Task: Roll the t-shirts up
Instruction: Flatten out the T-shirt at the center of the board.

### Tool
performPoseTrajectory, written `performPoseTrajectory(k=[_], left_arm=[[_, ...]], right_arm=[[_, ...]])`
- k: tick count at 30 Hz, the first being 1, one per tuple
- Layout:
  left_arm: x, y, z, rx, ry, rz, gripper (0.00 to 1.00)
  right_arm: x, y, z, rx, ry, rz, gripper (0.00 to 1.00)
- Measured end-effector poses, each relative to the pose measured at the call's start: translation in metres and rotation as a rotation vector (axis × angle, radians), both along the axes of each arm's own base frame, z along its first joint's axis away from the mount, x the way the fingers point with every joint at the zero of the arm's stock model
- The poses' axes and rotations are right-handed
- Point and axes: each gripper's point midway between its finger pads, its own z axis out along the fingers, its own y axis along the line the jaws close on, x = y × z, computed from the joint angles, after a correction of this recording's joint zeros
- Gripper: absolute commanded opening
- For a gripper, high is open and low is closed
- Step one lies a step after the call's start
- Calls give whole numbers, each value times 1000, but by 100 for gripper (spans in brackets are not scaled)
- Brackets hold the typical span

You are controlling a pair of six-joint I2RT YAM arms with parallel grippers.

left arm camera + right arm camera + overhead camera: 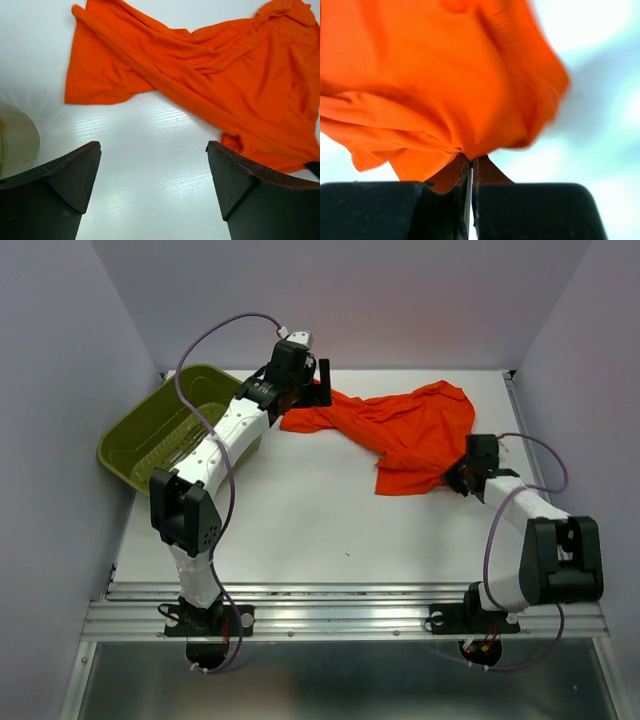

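At the tabletop [300, 520] right edge, right gripper [470, 165] pinches shut on the t-shirt [410, 435], probably to spread it flat; left gripper [154, 170] hovers wide, empty.

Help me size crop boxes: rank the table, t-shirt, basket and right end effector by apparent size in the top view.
1. table
2. t-shirt and basket: too alike to rank, and the left arm covers part of the basket
3. right end effector, smallest, shut on the t-shirt's edge

Orange-red t-shirt [405, 435], crumpled, on table
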Motion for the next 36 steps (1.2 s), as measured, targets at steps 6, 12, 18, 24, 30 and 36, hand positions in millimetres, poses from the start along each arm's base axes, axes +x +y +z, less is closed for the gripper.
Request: performPoseTrajectory(k=[6,12,18,24,30,36], left_arm=[[-16,-8,-32,34,57,-20,98],[-28,-27,-51,50,94,-45,88],[-9,-27,-94,107,154,40,82],[35,-19,-136,161,192,143,80],[59,1,-149,110,215,256,77],[75,17,-158,-53,230,399,73]], right_arm=[[-19,-74,35,-143,-35,-153,61],[-11,-79,41,-187,2,-128,65],[-12,-79,55,-208,-20,-99,64],[-16,-76,66,-204,-45,-73,64],[-17,-72,66,-194,-43,-46,64],[-17,-68,66,-185,-44,-24,64]])
